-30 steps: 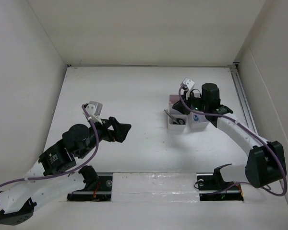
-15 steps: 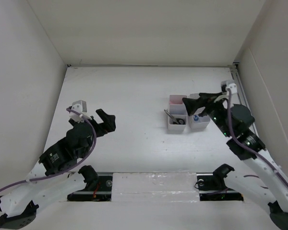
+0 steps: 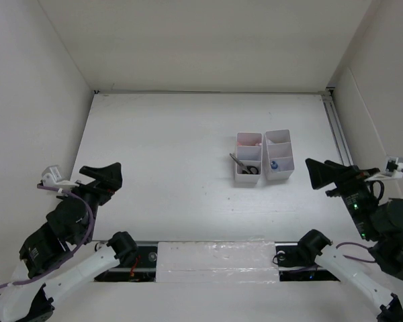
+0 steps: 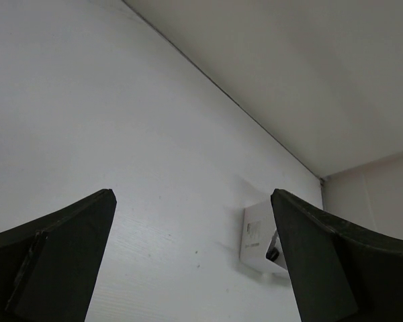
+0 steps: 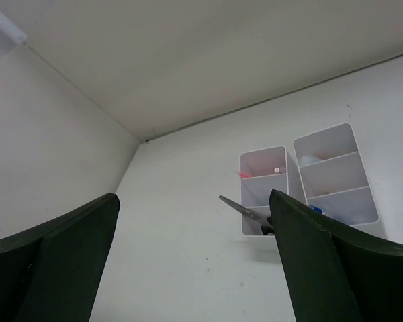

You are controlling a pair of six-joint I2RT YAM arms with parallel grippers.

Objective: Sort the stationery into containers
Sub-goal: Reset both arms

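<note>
Two white containers stand side by side right of the table's middle, the left one (image 3: 248, 178) and the right one (image 3: 280, 176). Black-handled scissors (image 3: 250, 170) sit in the left container's near compartment, blades poking out to the left. Pink pens (image 5: 277, 170) lie in its far compartment. A blue-capped bottle (image 3: 274, 164) rests in the right container (image 5: 336, 161). My left gripper (image 3: 106, 173) hangs open and empty far to the left. My right gripper (image 3: 319, 173) is open and empty, just right of the containers. In the right wrist view the scissors (image 5: 242, 208) show between the open jaws.
White walls enclose the table on three sides, and a rail (image 3: 337, 127) runs along the right edge. The arm bases and a taped strip (image 3: 215, 258) lie at the near edge. In the left wrist view the left container (image 4: 257, 231) shows far off.
The right gripper opened and drew back from over the containers to the right near side. The left arm retreated toward the left near corner, still open.
</note>
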